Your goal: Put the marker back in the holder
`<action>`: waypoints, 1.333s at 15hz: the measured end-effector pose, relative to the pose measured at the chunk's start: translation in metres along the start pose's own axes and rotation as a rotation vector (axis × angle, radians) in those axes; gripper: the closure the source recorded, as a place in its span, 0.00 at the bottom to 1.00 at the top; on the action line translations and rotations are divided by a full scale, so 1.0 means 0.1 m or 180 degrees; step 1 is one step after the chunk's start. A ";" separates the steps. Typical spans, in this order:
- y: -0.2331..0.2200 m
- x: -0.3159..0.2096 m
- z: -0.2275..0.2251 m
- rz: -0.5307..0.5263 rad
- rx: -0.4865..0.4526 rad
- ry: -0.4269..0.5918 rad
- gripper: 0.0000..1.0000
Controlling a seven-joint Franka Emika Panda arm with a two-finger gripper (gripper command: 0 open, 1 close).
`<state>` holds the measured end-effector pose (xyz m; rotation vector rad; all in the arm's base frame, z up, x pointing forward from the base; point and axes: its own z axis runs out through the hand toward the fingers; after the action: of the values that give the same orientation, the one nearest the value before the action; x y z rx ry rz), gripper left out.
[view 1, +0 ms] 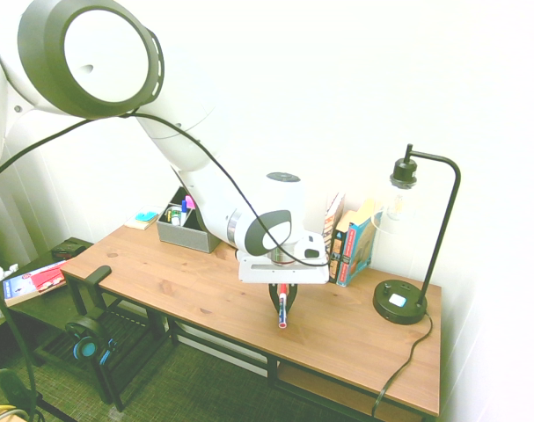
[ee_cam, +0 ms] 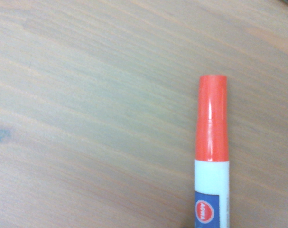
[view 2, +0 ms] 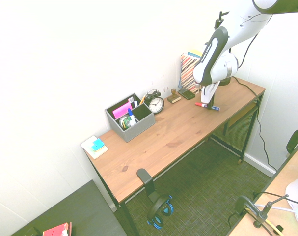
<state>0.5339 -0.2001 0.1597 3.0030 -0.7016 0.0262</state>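
We cannot tell whether the gripper [view 1: 282, 297] grips or merely straddles the marker [view 1: 282, 309], its fingers mostly hidden, standing narrow about the barrel. The marker lies on the desk [view 1: 205, 290], well apart from the holder [view 2: 130, 118]. In the wrist view its lower barrel is cut off, and its red round label is too blurred for us to read.

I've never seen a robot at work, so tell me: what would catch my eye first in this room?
First the big white robot arm, bent down over a wooden desk with its gripper pointing straight down at a red-capped marker lying on the desk. Next, at the desk's other end near the wall, a grey holder stuffed with colourful bits, a black alarm clock beside it. A black desk lamp stands at the marker's end.
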 end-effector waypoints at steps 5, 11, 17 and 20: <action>-0.13 0.04 -0.41 0.0084 0.0097 -0.0054 1.00; -1.14 -0.41 -1.86 0.0339 -0.0089 -0.0622 1.00; -2.16 -0.60 -1.95 0.0980 -0.0079 -0.1137 1.00; -2.45 -0.45 -1.79 0.1215 0.0036 -0.1473 1.00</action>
<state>0.6018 0.0495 0.3240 2.8507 -1.3042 -0.6640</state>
